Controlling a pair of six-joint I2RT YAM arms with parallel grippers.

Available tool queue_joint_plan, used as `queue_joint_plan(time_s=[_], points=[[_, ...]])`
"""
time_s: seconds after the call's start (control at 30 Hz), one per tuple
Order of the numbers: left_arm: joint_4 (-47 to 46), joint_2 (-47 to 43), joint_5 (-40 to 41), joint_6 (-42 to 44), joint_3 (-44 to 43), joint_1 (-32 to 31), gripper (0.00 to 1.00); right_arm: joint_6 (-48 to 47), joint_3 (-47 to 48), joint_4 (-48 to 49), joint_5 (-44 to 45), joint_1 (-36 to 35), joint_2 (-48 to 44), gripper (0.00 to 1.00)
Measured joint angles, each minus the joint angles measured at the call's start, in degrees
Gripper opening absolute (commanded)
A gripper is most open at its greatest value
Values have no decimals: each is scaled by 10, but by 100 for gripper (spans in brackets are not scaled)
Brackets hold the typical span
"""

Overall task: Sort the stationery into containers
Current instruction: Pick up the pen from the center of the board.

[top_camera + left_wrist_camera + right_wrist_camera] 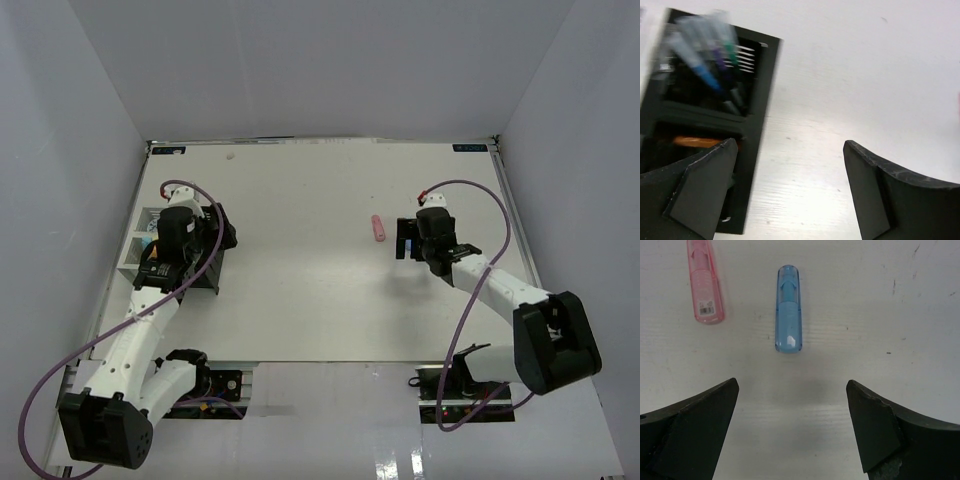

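From above, the left arm [140, 330] reaches over the black slotted rectangular desk organizer [208, 282], which has the white two-compartment tray [135, 252] just beside it. The right arm [500, 285] is near a short pink translucent marker [378, 229] lying loose on the white table [300, 300].

Left wrist view (blurred): the left gripper [790, 150] is spread and empty beside the organizer, which holds thin pens [715, 70] and an orange marker [697, 141].

Right wrist view: the right gripper [792, 390] is wide apart and empty. It faces a short blue translucent marker [788, 330] on the table, aligned so that closing would likely pinch across its narrow width.
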State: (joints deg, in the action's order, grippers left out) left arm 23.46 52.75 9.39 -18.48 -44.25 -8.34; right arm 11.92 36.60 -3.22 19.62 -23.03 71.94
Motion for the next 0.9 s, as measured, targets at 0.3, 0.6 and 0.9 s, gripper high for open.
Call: queue_joint_plan(time_s=[0.3, 0.6, 0.9], points=[[-35, -9, -199, 5, 17, 0, 98, -21, 116, -19, -38, 34, 176, 95], [-47, -9, -238, 5, 17, 0, 94, -32, 165, -35, -61, 42, 254, 81], [-47, -4, -262, 5, 17, 0, 94, -31, 183, -24, -78, 51, 276, 56]])
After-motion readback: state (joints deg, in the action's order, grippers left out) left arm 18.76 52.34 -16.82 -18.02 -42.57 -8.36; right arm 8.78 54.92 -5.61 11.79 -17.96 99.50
